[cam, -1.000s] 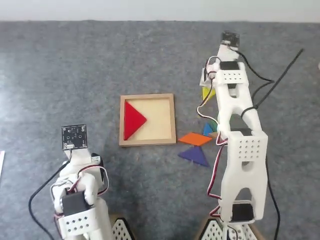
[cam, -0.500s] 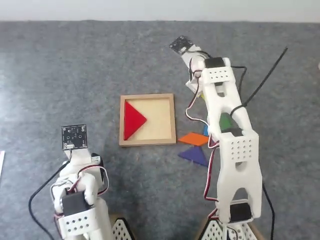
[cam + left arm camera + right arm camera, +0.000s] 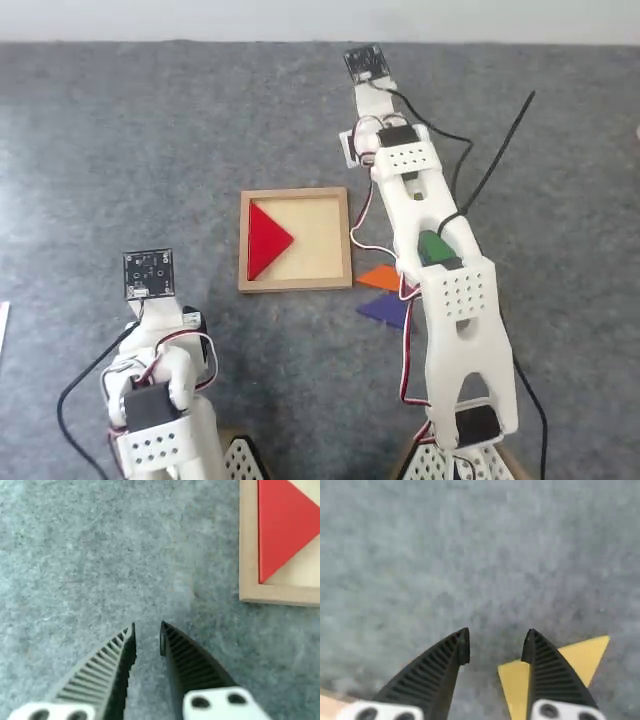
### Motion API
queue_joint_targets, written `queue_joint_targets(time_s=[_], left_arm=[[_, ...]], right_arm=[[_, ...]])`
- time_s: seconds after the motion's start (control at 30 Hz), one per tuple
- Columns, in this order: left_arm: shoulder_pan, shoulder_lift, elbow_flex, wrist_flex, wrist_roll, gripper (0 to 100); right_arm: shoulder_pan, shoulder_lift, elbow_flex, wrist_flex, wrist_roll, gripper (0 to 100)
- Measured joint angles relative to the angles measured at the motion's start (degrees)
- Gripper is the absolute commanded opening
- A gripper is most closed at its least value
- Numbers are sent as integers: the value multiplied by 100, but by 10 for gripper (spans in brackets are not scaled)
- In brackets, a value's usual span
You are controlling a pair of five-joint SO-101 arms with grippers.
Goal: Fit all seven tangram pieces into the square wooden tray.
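Observation:
The square wooden tray (image 3: 344,240) lies mid-table with a red triangle (image 3: 265,240) against its left wall. Right of the tray lie an orange piece (image 3: 382,277), a purple triangle (image 3: 384,310) and a green piece (image 3: 434,245), all partly under the right arm (image 3: 420,190). That arm stretches past the tray's far right corner. My right gripper (image 3: 497,632) is open over the carpet, and a yellow triangle (image 3: 515,682) lies flat, partly behind one finger (image 3: 545,670). My left gripper (image 3: 148,626) hovers shut over carpet near a tray (image 3: 247,555) corner, with only a thin gap at its tips.
Grey carpet covers the whole table. The left arm (image 3: 160,380) sits folded at the near left edge. Black cables (image 3: 490,165) trail from the right arm toward the far right. A tan tray corner (image 3: 325,696) shows at the right wrist view's edge.
The right arm has swung leftward from right of the tray to beyond its far right corner, uncovering the green piece. The yellow piece no longer shows from above. The left arm stayed still.

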Motion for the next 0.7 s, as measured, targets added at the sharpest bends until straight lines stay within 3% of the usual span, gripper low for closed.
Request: queue_joint_targets(time_s=[0.17, 0.7], left_arm=[[0, 0, 0, 0, 0, 80], [0, 0, 0, 0, 0, 80]], right_arm=[[132, 123, -44, 308, 193, 190], [88, -440, -246, 4044, 4519, 190]])
